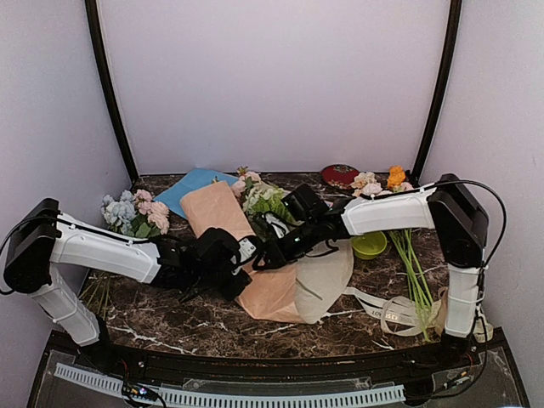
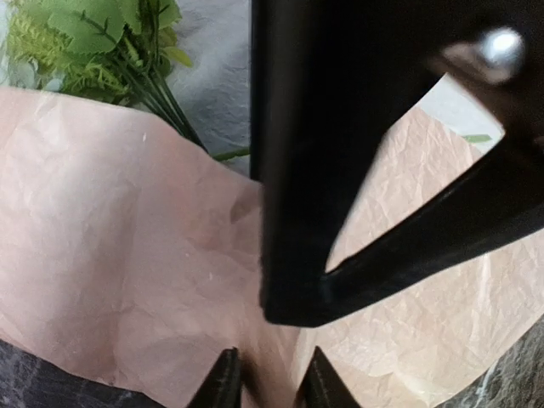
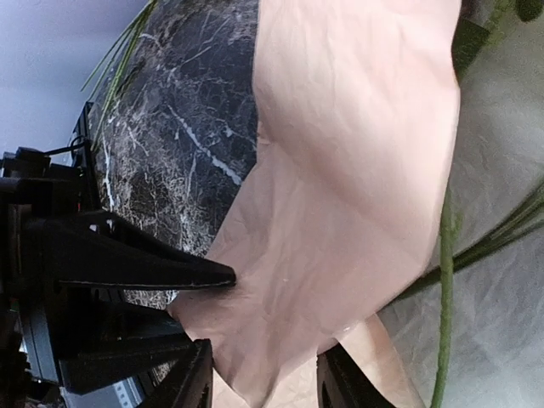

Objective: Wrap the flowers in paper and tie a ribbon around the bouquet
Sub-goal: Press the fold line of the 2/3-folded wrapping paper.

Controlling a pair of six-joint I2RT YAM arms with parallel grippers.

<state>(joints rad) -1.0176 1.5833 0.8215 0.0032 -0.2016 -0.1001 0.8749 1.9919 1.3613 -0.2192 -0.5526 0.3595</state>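
Shows a dark marble table (image 1: 170,319) with the tan paper (image 1: 272,293) at its centre, folded over the stems of the flowers (image 1: 259,197), pink and cream blooms and green leaves poking out at the far end, a paler flap spread to the right. Shows the ribbon (image 1: 393,313) lying loose toward the front right, beside that flap. Shows both arms meeting at the paper's left edge: left gripper (image 2: 272,389) with fingers slightly apart astride the edge, right gripper (image 3: 265,381) with fingers apart over the sheet.
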